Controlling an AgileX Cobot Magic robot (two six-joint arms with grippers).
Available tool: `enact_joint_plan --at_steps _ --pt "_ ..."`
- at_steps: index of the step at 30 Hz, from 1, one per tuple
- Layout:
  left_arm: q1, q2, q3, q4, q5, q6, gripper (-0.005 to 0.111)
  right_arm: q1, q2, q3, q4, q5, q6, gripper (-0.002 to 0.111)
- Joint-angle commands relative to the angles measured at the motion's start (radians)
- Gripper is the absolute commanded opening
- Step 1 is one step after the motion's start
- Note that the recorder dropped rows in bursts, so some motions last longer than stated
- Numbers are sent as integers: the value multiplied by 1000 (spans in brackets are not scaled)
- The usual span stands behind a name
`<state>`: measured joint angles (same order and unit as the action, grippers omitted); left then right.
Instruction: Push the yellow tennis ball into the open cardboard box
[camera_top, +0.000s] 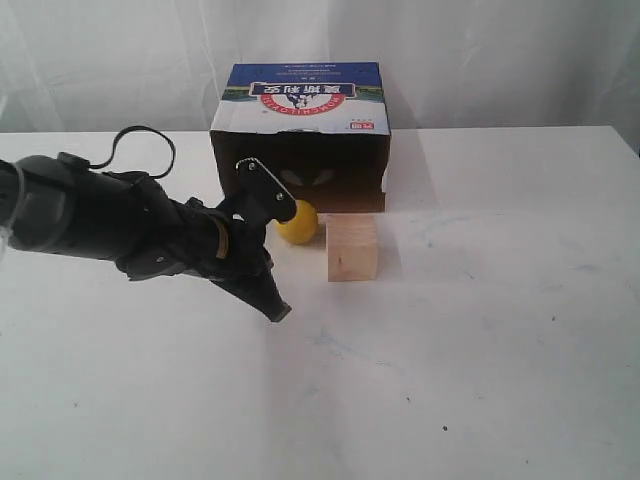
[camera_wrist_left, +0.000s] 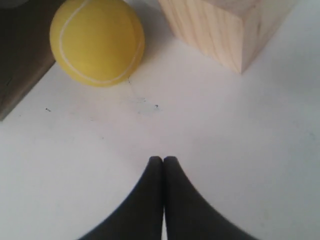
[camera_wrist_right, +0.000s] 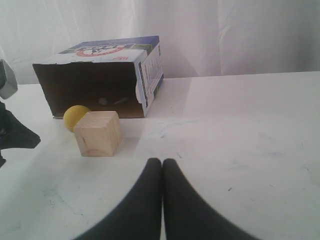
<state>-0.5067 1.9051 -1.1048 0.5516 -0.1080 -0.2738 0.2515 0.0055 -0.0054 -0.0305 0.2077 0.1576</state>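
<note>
The yellow tennis ball (camera_top: 297, 222) rests on the white table just in front of the open cardboard box (camera_top: 300, 100), at the mouth of its dark interior. The box's blue-white printed top faces up. My left gripper (camera_top: 278, 311) is shut and empty, its tips low over the table, a short way nearer than the ball and apart from it. The left wrist view shows the ball (camera_wrist_left: 97, 40) ahead of the shut gripper (camera_wrist_left: 163, 160). My right gripper (camera_wrist_right: 163, 161) is shut with nothing in it, far from the ball (camera_wrist_right: 75, 116) and the box (camera_wrist_right: 100, 75).
A pale wooden cube (camera_top: 352, 248) stands right beside the ball on its right, also in front of the box. The same cube (camera_wrist_left: 225, 27) shows in the left wrist view. The left arm (camera_top: 90, 215) reaches in from the left edge. White curtains hang behind the table.
</note>
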Motion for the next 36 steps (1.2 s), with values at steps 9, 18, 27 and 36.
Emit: enact_joint_plan --at_steps 9,18,27,36 --pt "79 267 -401 23 75 244 0 -3 -5 5 -3 -6 3 0" --pt "52 121 -546 217 189 27 0 -3 -5 5 -3 -6 3 0" --pt "4 58 -345 179 202 38 0 -3 -5 5 -3 -6 3 0" --pt "-64 -107 3 -46 44 38 0 -3 -5 5 -3 -6 3 0"
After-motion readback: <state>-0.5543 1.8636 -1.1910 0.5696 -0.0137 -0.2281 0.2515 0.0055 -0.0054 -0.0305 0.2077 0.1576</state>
